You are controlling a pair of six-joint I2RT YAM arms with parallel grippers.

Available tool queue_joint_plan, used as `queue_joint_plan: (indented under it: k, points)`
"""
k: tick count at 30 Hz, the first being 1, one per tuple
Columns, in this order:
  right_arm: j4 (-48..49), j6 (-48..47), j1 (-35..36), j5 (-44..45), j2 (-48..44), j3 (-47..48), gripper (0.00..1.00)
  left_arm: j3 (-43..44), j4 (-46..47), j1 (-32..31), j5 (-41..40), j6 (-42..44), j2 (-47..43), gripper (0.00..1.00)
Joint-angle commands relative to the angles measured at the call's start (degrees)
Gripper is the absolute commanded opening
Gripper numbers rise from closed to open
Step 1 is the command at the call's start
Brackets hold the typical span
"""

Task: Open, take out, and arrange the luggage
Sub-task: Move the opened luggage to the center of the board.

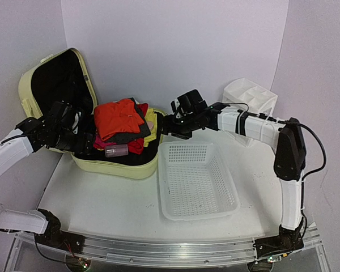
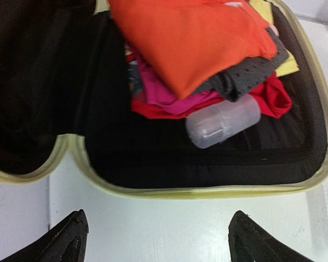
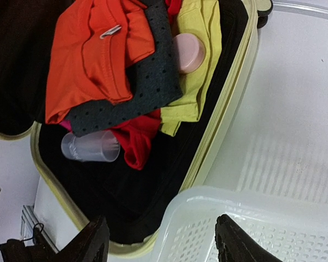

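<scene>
The pale yellow-green luggage (image 1: 122,169) lies open at the back left, its black-lined lid (image 1: 51,85) standing up. Inside is a pile of clothes with an orange garment (image 1: 119,118) on top, a clear bottle (image 1: 117,150) at the pile's near side and a pink round container (image 3: 188,52). My left gripper (image 1: 73,136) is open and empty at the luggage's left side; in its wrist view (image 2: 156,240) the jaws stand wide over the white table, short of the rim (image 2: 208,191). My right gripper (image 1: 170,127) is open and empty above the luggage's right edge (image 3: 235,98) and the basket corner.
A white mesh basket (image 1: 184,214) stands just right of the luggage, touching or nearly touching it; it also shows in the right wrist view (image 3: 251,218). A white drawer organizer (image 1: 249,96) stands at the back right. White walls close in the back and sides.
</scene>
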Motion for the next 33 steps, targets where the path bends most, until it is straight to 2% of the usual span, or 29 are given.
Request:
queue_joint_plan:
  k: [1, 6, 9, 14, 20, 24, 27, 31, 33]
  points:
    - [-1.7, 3.6, 0.0, 8.0, 5.2, 8.7, 0.65, 5.2, -7.2, 0.4, -17.6, -6.9, -5.0, 0.93]
    - [-3.4, 5.2, 0.0, 13.6, 14.0, 17.3, 0.65, 8.7, -11.9, 1.2, -28.1, -10.3, -4.5, 0.99]
    - [-4.6, 6.0, 0.0, 14.4, 18.3, 22.1, 0.65, 10.1, -13.6, 3.9, -29.9, -11.9, -3.6, 1.00]
    - [-5.8, 7.0, 0.0, 15.1, 23.5, 27.0, 0.64, 10.1, -13.3, 12.0, -29.6, -15.3, -2.4, 1.00]
    - [-5.9, 6.4, 0.0, 14.2, 27.2, 30.3, 0.63, 11.8, -6.9, 14.4, -34.6, -12.6, 3.7, 1.00]
    - [-5.9, 6.2, 0.0, 12.9, 28.7, 31.1, 0.62, 12.2, 1.0, 18.9, -34.3, -10.2, 6.7, 1.00]
    - [-5.9, 5.8, 0.0, 12.9, 29.4, 31.2, 0.61, 14.6, 3.2, 21.4, -34.9, -10.1, 10.4, 0.99]
    - [-5.9, 5.7, 0.0, 12.0, 30.1, 31.8, 0.56, 19.8, 3.2, 23.4, -34.4, -11.4, 15.9, 0.92]
    - [-5.9, 5.7, 0.1, 11.6, 30.1, 31.9, 0.53, 21.7, 3.3, 23.5, -34.6, -11.8, 17.8, 0.80]
